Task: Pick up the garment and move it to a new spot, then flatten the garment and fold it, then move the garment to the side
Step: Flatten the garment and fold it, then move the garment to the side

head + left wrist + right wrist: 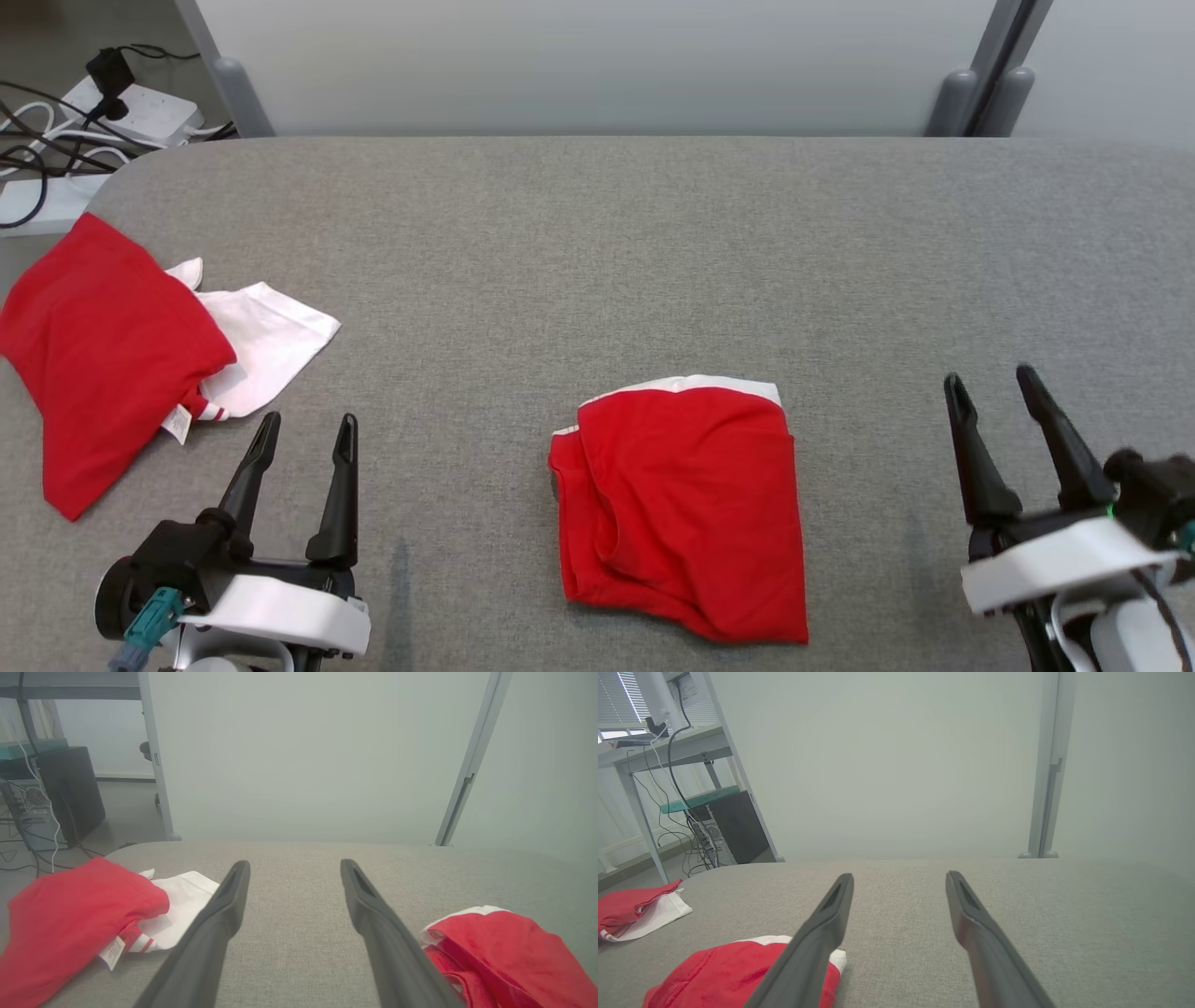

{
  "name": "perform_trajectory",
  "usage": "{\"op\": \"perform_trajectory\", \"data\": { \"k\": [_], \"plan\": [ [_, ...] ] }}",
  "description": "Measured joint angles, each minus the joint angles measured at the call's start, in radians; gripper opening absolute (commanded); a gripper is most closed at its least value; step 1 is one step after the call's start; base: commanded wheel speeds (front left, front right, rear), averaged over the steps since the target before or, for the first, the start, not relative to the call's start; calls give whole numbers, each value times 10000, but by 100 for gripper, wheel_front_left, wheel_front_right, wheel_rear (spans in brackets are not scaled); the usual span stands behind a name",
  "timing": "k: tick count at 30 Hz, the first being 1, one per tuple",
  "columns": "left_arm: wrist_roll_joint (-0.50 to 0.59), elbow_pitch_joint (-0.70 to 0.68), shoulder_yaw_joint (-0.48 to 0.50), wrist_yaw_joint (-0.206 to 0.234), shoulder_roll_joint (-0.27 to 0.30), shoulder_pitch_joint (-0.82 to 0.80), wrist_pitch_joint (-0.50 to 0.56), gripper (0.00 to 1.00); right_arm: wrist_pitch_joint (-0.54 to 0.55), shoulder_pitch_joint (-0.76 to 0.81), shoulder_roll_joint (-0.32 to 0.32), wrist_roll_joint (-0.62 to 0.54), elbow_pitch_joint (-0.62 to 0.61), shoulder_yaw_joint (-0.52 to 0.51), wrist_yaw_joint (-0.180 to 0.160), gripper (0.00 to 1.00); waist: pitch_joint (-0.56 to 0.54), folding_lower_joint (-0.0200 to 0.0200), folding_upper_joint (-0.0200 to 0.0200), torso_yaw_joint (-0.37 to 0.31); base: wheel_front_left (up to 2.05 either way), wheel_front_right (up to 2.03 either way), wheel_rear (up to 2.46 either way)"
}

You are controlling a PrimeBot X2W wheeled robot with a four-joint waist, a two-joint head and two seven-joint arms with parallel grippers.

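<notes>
Folded red garment (686, 509) lies flat between the grippers, somewhat nearer the right gripper (989, 376), off its left. Left gripper (309, 421) farther. Both spread wide, empty.

I can read no text from here. The white tag (176, 425) on the red-and-white garment pile (103, 364), at my nine o'clock, carries faint print too small to make out.
</notes>
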Motion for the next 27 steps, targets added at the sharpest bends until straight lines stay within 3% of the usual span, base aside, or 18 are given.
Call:
{"op": "perform_trajectory", "data": {
  "k": [5, 15, 27],
  "plan": [
    [0, 35, 38, 2, 4, 108, 0, 100, 2, 848, 359, -217, 15, -416, 0, 100, -63, 0, 0, -171, 0, 0, 0],
    [-2, 40, 29, 13, 8, 107, 0, 100, 2, 938, 510, -79, 717, -295, 0, 100, 20, 0, 0, -135, 0, 0, 0],
    [0, 63, -268, 102, -169, 53, 0, 100, 46, -499, 174, 750, 3267, 1969, 0, 100, 310, 0, 0, 882, 0, 0, 0]
  ]
}}
